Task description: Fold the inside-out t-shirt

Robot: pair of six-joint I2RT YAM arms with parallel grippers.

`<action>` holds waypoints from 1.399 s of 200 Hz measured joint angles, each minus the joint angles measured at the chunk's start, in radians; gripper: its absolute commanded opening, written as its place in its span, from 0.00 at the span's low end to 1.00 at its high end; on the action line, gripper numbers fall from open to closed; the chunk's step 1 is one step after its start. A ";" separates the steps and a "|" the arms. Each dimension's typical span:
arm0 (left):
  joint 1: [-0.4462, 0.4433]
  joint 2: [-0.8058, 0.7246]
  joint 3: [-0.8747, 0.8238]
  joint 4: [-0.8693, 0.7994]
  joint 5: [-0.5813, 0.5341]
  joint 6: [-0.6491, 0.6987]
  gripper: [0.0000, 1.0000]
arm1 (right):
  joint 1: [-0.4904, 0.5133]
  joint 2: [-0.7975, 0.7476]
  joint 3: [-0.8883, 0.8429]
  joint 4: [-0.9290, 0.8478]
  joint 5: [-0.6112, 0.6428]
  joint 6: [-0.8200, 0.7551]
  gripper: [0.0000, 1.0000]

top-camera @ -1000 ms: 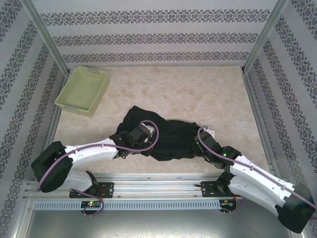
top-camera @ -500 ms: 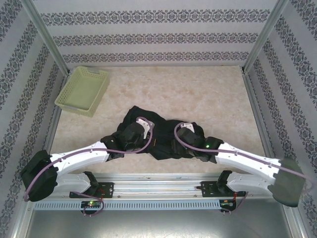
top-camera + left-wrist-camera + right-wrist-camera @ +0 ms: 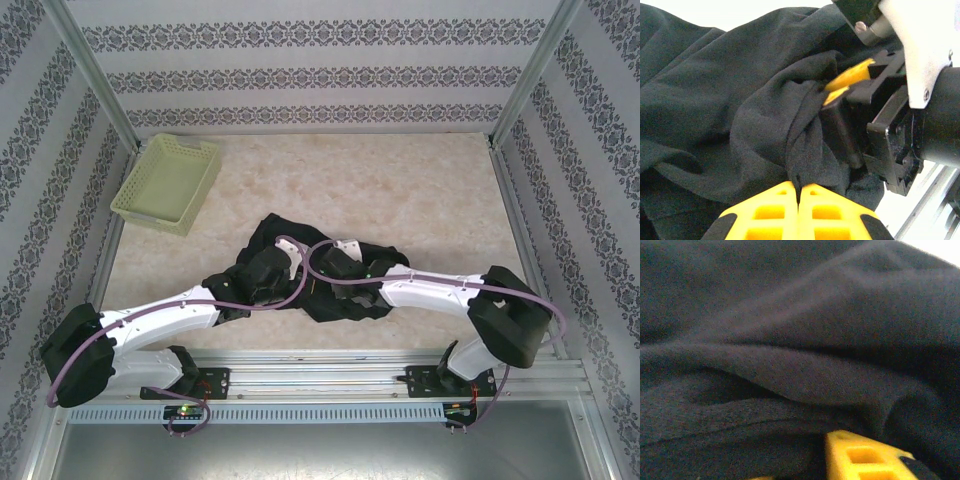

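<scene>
Left arm (image 3: pixel 165 318) was raised, reaching forward and inward. Left gripper (image 3: pixel 799 190) was pinched tight on a t-shirt (image 3: pixel 715 100) fold. Right arm (image 3: pixel 440 292) was bent leftward. Right gripper (image 3: pixel 836 90) nipped the same cloth, close beside.

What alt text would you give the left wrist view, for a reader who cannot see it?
The yellow left fingers, shut together at the bottom edge, pinch a ridge of a crumpled black t-shirt. At right, the other arm's yellow right fingers reach into a nearby fold, nearly together.
</scene>
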 measured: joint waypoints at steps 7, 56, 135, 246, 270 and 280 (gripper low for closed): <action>0.000 0.000 0.000 0.000 -0.010 0.001 0.00 | -0.002 -0.003 0.008 0.001 0.016 -0.013 0.05; 0.032 -0.031 -0.004 -0.005 -0.135 -0.012 0.00 | -0.015 -0.182 -0.011 0.000 0.018 -0.093 0.00; 0.147 0.103 0.061 0.007 -0.095 -0.038 0.03 | -0.089 -0.482 -0.143 0.068 -0.211 -0.137 0.00; 0.156 0.106 0.030 -0.112 -0.122 -0.001 0.59 | -0.233 -0.608 -0.306 0.140 -0.332 -0.086 0.00; 0.114 0.092 0.103 -0.181 -0.122 0.027 0.69 | -0.168 -0.573 -0.306 0.176 -0.329 -0.094 0.00; 0.095 0.089 0.143 -0.192 -0.116 0.040 0.72 | -0.145 -0.565 -0.306 0.190 -0.327 -0.100 0.00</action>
